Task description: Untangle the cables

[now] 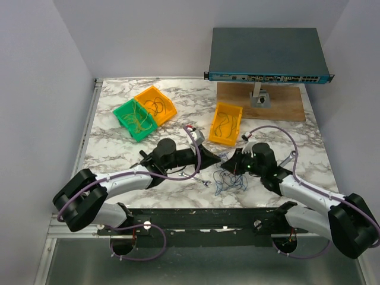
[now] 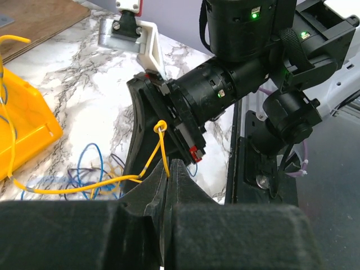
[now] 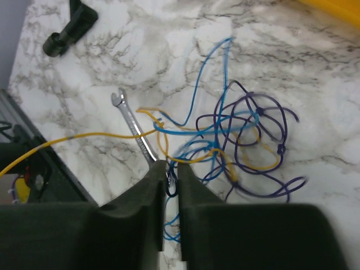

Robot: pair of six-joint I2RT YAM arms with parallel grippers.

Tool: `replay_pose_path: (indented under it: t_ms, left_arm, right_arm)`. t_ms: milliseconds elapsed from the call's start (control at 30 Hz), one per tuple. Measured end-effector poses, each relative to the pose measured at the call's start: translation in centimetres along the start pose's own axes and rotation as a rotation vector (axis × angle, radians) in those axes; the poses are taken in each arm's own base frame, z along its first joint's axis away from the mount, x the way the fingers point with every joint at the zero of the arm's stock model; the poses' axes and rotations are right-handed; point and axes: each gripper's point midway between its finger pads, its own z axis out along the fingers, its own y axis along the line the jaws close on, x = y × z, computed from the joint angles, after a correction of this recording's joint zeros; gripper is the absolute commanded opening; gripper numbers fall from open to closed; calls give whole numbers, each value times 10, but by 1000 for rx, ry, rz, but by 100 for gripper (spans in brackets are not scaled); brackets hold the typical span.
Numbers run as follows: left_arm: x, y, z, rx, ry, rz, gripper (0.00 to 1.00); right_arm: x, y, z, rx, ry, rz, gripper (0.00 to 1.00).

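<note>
Two arms seen from above, elbows folded low, forearms angled inward over the marble table [image 1: 119, 160], meeting nose to nose near its middle. Left claw [image 1: 212, 159] and right claw [image 1: 230, 161] just beside each other, tips too small here to read. Cables [image 1: 230, 181] in a loose blue-and-dark knot on the marble, on the near side of the right claw, with a small wrench [image 1: 202, 183] just to their left. Further back, a green bin [image 1: 135, 120], an orange bin [image 1: 156, 104] and a yellow bin [image 1: 227, 123], each with thin wires inside. At far right, a network switch [image 1: 267, 56] raised on a stand over a wooden board [image 1: 279, 104].

From the left wrist: fingers pressed together with only a hairline between them — yellow strand [image 2: 84, 187] pinched there. Rises from the tips to a small loop in front of the right claw's black face, then trails left across the marble. Blue loops lying on the table behind it. Right arm's wrist filling the upper right, tilted down, green lights lit.

From the right wrist: aimed down at the table, jaws drawn narrow to a slim slit — blue and dark strands running into it at the tips. Rest of the tangle spread just beyond, with blue, dark purple and orange-yellow loops crossing one another. Wrench lying slantwise at the tangle's left edge. Yellow strand stretched off to the left.
</note>
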Motion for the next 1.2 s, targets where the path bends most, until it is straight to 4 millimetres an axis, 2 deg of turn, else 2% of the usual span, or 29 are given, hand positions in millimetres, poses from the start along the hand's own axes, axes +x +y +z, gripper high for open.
replay_pose_path:
  t_ms: [100, 233, 400, 500, 700, 833, 900, 967, 1133, 1167, 1200]
  left_arm:
    - [-2, 3, -8, -33, -17, 3, 0]
    - [-11, 26, -31, -182, -83, 10, 0]
    - [-22, 64, -67, -437, -169, -3, 0]
    - [-27, 82, -92, -591, -222, -17, 0]
    - [-31, 108, -133, -830, -293, -48, 0]
    - [-28, 123, -160, -991, -318, -83, 0]
    - [-30, 127, -170, -1047, -342, -93, 0]
    - [-31, 128, -175, -1068, -350, -93, 0]
    - [-27, 131, -179, -1099, -343, -92, 0]
    - [-25, 132, -181, -1109, -336, -92, 0]
    - [-24, 133, -182, -1117, -331, -92, 0]
  right_arm:
    - [-7, -16, -3, 110, -39, 33, 1]
    - [-21, -47, -22, 329, -135, 107, 1]
    - [-34, -86, -66, 623, -321, 296, 1]
    - [-36, -103, -95, 747, -438, 415, 1]
    - [-48, -117, -155, 907, -688, 616, 1]
    - [-64, -115, -199, 940, -869, 680, 1]
    - [-72, -111, -214, 941, -927, 682, 2]
    - [-77, -109, -221, 943, -951, 673, 8]
    - [-74, -114, -225, 1013, -934, 653, 34]
    - [-73, -115, -227, 1026, -931, 649, 41]
    - [-73, -115, -228, 1034, -932, 645, 55]
